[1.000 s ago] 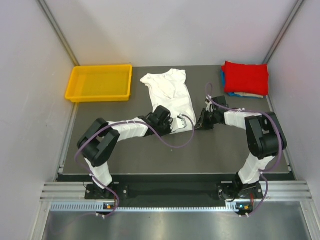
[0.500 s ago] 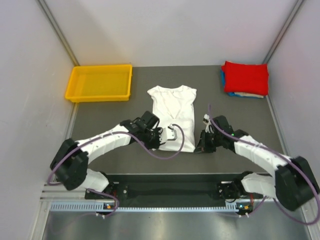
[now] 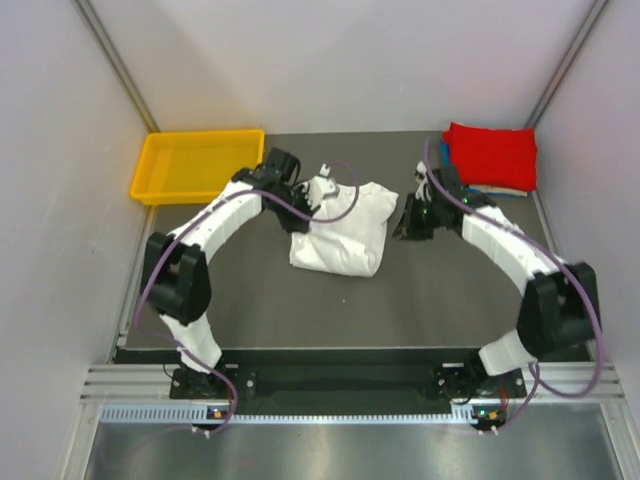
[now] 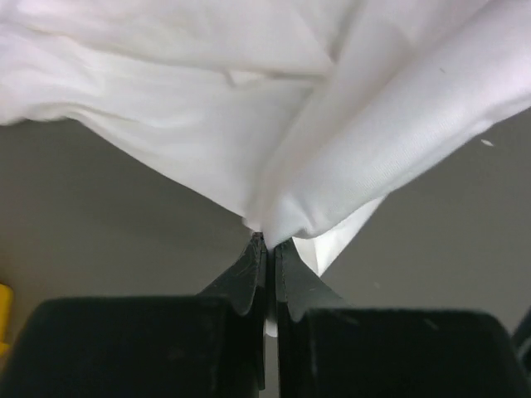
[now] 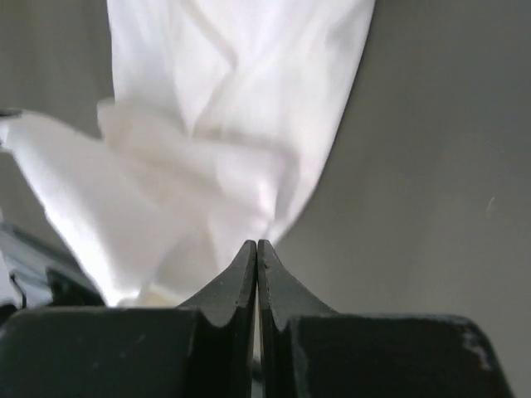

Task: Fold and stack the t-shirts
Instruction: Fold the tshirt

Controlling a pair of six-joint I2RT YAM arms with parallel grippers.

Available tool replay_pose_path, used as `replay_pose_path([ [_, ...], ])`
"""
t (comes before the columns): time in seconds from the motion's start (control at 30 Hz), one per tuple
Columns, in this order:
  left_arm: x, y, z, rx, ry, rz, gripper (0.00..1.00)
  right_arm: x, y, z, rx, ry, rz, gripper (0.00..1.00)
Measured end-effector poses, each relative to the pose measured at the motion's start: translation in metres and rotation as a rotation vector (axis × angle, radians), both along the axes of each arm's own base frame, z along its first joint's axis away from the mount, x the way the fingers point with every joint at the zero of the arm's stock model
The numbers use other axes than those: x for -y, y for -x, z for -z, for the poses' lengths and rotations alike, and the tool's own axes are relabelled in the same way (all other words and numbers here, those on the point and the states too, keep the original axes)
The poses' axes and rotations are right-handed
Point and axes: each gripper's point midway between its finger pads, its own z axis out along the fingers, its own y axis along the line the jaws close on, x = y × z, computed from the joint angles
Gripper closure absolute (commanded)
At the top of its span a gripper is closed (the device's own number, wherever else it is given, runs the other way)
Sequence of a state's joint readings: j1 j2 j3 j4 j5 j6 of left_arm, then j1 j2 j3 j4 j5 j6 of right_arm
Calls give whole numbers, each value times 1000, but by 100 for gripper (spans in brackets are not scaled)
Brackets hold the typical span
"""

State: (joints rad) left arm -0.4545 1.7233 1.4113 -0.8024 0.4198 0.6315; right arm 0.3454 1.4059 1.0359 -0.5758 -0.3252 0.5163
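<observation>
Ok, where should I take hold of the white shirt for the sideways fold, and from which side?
I'd take the white shirt by its near left corner, coming in low from the left over the bare table. It lies as a rumpled, doubled rectangle; that corner looks flat and free, while the far edge is bunched where the left gripper pinches it.

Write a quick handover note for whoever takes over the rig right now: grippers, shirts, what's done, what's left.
Left gripper: jaws shut on one edge of the white t-shirt.
Right gripper: jaws shut, empty.
The white t-shirt lies mid-table, doubled over and rumpled, not yet a neat rectangle.
The folded shirts, red on top, are piled at the far right corner.
Done: that pile. Left: finish folding the white one and set it on the pile.
</observation>
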Motion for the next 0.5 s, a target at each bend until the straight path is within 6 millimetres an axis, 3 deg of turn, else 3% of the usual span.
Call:
replay_pose_path([
  [0.03,2,-22,-4,19,6,-16,100,0,-27,-3,18,3,8,100],
  [0.1,9,-50,-10,46,11,-22,100,-3,-63,-1,49,8,6,100],
  [0.13,14,-63,-10,59,13,-17,100,-4,-71,2,67,11,-4,84],
  [0.23,20,-74,3,54,-1,7,100,-11,-62,9,107,0,-78,53],
  [0.3,18,-70,17,19,-26,21,100,-11,-47,11,137,-15,-120,43],
  [0.33,17,-69,21,13,-34,26,100,-11,-40,10,151,-25,-139,33],
  [0.4,16,-68,23,14,-41,39,100,-11,-31,3,209,-56,-184,27],
  [0.5,16,-68,23,24,-43,54,100,-14,-38,-9,326,-97,-238,25],
])
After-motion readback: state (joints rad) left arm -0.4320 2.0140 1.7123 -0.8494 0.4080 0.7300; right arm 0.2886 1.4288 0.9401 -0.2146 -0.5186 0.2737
